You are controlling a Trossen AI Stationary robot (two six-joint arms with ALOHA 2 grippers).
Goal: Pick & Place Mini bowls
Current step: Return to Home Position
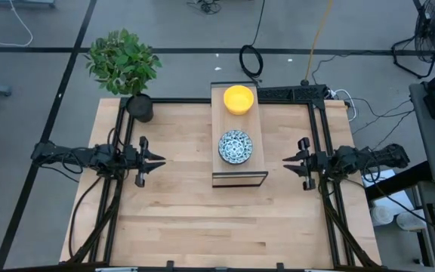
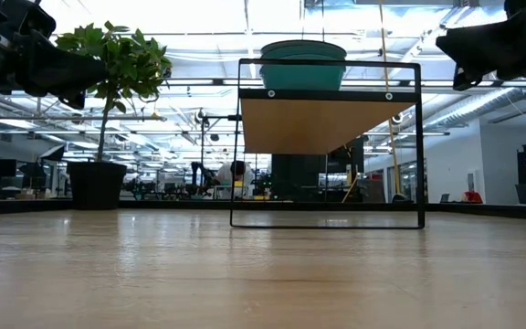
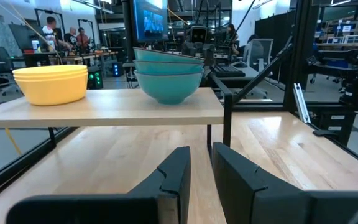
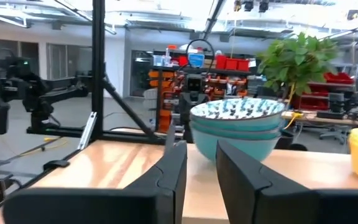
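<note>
- You've got a light wood table [image 1: 202,227] with a black frame round it. There's a big open workshop behind it, and a leafy plant [image 1: 123,60] in a dark pot [image 1: 140,107] sits at the far left corner.
- Your left gripper [image 1: 157,159] hangs raised off the wood at the table's left side, tips aimed at the middle. Its fingers [image 3: 176,171] sit close together with just a thin gap between them, and nothing's in there.
- Your right gripper [image 1: 289,161] mirrors it at the right side, facing the left one. Same deal: fingers [image 4: 173,168] a slim gap apart, holding nothing.
- The little wood-topped shelf [image 1: 239,178] stands between the two sets of fingertips, well apart from both.
- The blue patterned bowls [image 1: 235,146] are nested in one stack on the shelf top, toward its near end. That puts them pretty much straight ahead of both pairs of fingertips. The left wrist view shows three rims.
- The yellow bowls [image 1: 239,99] are nested in their own stack on the same shelf top, at the far end. They're off the line between your fingertips, on the plant's end of the table. I can't count them for sure.
- The two stacks are near each other but not touching.
</note>
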